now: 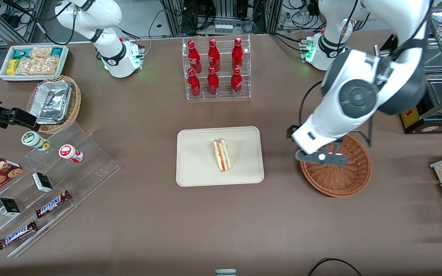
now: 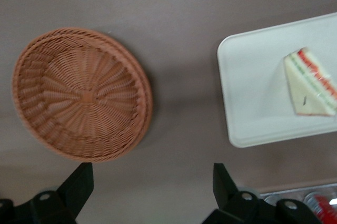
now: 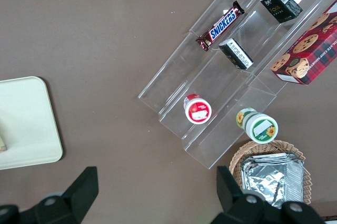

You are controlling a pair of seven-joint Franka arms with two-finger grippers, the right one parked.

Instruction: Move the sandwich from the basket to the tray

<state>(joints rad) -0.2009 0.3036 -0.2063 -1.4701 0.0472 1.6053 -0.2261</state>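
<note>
The sandwich [image 1: 223, 155], a pale wedge with red and green filling, lies on the cream tray [image 1: 194, 161] in the middle of the table. The round reddish-brown basket [image 1: 343, 176] stands beside the tray, toward the working arm's end, with nothing in it. In the left wrist view the gripper [image 2: 150, 174] is open and holds nothing. It hangs well above the bare table between the basket [image 2: 81, 95] and the tray [image 2: 253, 92], where the sandwich [image 2: 310, 84] rests. In the front view the arm's wrist [image 1: 320, 156] covers the basket's rim nearest the tray.
A clear rack of red bottles [image 1: 215, 69] stands farther from the front camera than the tray. Toward the parked arm's end are a stepped acrylic shelf with candy bars [image 1: 52, 180], a tan wicker basket of foil containers [image 1: 54, 103] and a white snack bin [image 1: 33, 61].
</note>
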